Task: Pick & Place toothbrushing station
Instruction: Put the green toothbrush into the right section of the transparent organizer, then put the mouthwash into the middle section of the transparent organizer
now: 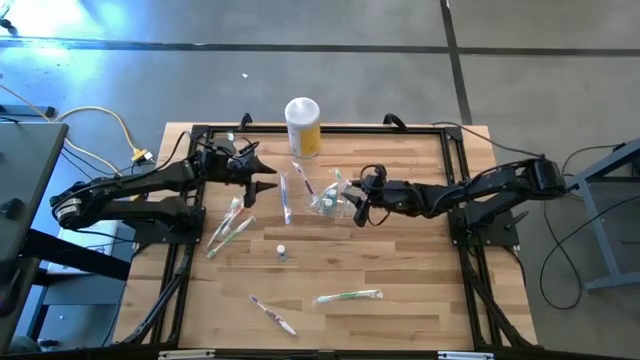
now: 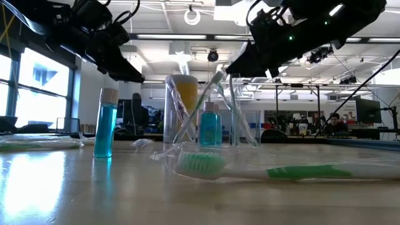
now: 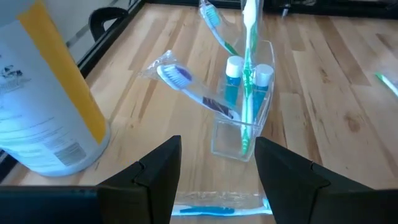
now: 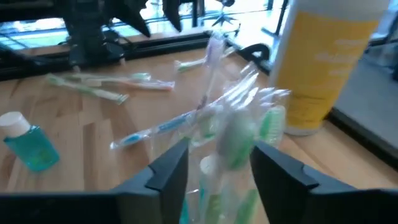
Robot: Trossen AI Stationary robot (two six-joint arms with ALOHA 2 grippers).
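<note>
One clear holder (image 1: 327, 200) stands mid-table, just in front of the yellow canister (image 1: 302, 126). In the left wrist view it carries two small teal bottles with white caps (image 3: 234, 79), a green-handled brush (image 3: 249, 68) upright and a blue-bristled wrapped brush (image 3: 186, 84) leaning out. Loose brushes on the table: at least three by the left arm (image 1: 230, 225), one blue beside the holder (image 1: 286, 199), one pink at the front (image 1: 272, 313), one green at the front right (image 1: 348, 296). One more teal bottle (image 1: 282, 252) stands alone mid-table.

Right gripper (image 1: 358, 204) sits just beside the holder on its right, fingers apart with a wrapped green brush (image 4: 239, 130) between them in its wrist view; whether they touch it cannot be told. Left gripper (image 1: 262, 176) hovers left of the holder, near but apart, jaws spread and empty.

Exact brush count inside the holder is hard to make out: wrappers overlap. In the low view both grippers are cut off by the top edge, and the front green brush (image 2: 262, 169) blocks the holder's base.
</note>
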